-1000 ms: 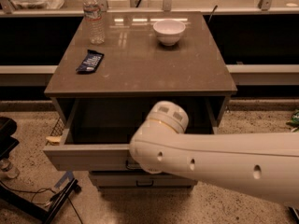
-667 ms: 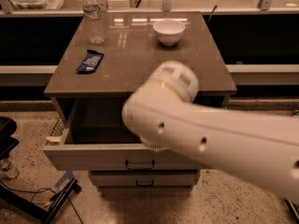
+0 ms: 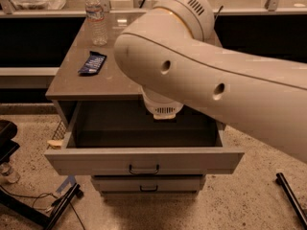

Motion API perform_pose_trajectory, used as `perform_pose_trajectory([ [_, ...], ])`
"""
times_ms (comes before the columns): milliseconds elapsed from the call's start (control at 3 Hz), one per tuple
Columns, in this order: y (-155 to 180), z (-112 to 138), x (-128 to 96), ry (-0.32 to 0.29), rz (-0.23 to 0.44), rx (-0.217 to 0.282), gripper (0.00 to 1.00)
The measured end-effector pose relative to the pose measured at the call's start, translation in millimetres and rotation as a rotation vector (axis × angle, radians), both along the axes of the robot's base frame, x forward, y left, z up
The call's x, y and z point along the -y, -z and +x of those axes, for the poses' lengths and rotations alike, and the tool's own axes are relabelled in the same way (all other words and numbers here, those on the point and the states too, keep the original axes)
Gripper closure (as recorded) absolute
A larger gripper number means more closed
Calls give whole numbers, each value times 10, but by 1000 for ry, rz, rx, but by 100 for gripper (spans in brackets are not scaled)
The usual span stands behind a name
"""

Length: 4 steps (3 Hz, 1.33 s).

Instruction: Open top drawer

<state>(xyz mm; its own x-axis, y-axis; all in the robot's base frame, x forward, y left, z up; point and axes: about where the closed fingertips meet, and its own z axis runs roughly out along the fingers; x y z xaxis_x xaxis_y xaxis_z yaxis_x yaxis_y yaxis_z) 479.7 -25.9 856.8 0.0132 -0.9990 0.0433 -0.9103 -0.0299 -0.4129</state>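
Note:
The top drawer (image 3: 144,159) of the grey cabinet stands pulled out wide. Its light grey front carries a small black loop handle (image 3: 144,169) at centre, and its deep plain grey interior (image 3: 120,128) shows nothing inside. My white arm (image 3: 201,71) fills the upper middle and right of the view, raised above the cabinet top. The gripper shows below the arm; it hangs over the drawer's back. Nothing touches the handle.
A narrower drawer (image 3: 148,183) sits shut below. On the brown cabinet top (image 3: 91,83) stand a water bottle (image 3: 96,18) and a dark blue packet (image 3: 92,63). A black stand (image 3: 33,205) with cables lies on the floor at left, a black bar (image 3: 290,195) at right.
My arm has risen from in front of the drawer front to above the cabinet top, hiding the white bowl. The drawer has stayed pulled out.

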Motion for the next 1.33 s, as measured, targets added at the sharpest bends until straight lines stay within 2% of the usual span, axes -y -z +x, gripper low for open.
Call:
perform_pose_trajectory([
  [333,229,57,56,10,39,-10,100],
  [1000,974,425,292,19,131,-48,100],
  [1333,1256,575,319,19,148,-80,100],
])
